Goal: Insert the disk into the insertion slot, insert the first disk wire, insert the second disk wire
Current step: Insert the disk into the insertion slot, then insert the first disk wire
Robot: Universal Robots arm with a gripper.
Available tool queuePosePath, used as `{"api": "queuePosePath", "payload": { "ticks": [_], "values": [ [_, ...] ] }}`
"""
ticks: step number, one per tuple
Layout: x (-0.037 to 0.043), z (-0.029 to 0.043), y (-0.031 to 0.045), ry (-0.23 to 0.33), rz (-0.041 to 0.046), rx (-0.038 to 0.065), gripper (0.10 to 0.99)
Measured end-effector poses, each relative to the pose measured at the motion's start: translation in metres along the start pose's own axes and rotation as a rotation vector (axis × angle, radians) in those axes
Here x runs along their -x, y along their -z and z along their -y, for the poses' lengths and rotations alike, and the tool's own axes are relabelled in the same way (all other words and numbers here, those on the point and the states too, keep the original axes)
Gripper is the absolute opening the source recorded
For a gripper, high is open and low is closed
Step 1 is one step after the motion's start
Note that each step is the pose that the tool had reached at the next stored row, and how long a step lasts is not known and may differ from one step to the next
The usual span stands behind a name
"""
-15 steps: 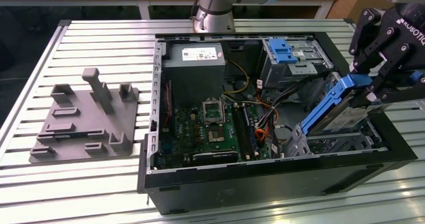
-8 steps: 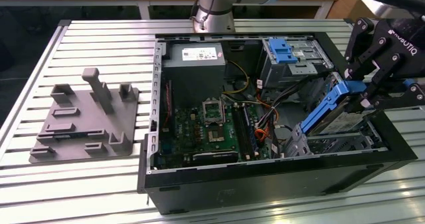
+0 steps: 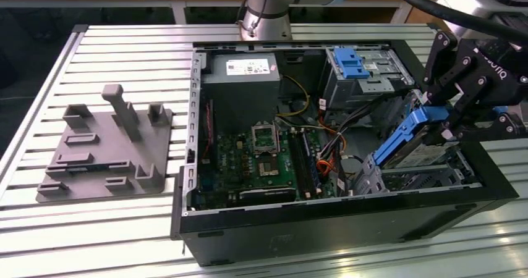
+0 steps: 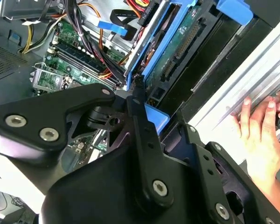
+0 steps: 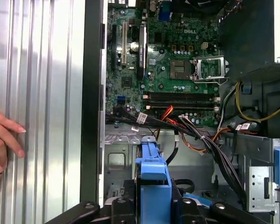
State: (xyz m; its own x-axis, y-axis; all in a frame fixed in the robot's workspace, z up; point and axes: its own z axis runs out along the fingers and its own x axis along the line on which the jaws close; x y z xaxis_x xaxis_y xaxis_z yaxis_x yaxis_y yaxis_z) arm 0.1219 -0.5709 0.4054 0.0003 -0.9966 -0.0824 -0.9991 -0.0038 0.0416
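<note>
The disk (image 3: 406,137), a grey drive in bright blue rails, hangs steeply tilted over the front right corner of the open computer case (image 3: 330,225). My gripper (image 3: 439,120) is shut on its blue upper end. The disk's lower end points down at the insertion slot (image 3: 425,178), a perforated silver cage; I cannot tell whether it has entered. In the first wrist view the blue handle (image 5: 153,170) sits between my fingers (image 5: 127,203), with the cage's metal (image 5: 119,158) beyond. The second wrist view shows the disk's underside (image 4: 177,44). Loose disk wires (image 3: 330,147) lie beside the cage.
A taller grey bay with a blue clip (image 3: 353,65) stands at the case's back right. The motherboard (image 3: 264,160) and power supply (image 3: 243,74) take up the left of the case. A grey fixture plate (image 3: 99,151) lies on the slatted table. A person's hand (image 5: 2,140) rests beside the case.
</note>
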Motion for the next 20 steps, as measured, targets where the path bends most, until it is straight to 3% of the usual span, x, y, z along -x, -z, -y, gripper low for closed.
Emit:
{"api": "queuePosePath", "payload": {
  "ticks": [3, 5, 20],
  "values": [
    [-0.0001, 0.0000, 0.0000, 0.000, -0.0004, 0.000, 0.431],
    [-0.0001, 0.0000, -0.0001, 0.000, -0.0003, 0.000, 0.557],
    [-0.0001, 0.0000, -0.0006, 0.000, -0.0003, 0.000, 0.557]
  ]
}}
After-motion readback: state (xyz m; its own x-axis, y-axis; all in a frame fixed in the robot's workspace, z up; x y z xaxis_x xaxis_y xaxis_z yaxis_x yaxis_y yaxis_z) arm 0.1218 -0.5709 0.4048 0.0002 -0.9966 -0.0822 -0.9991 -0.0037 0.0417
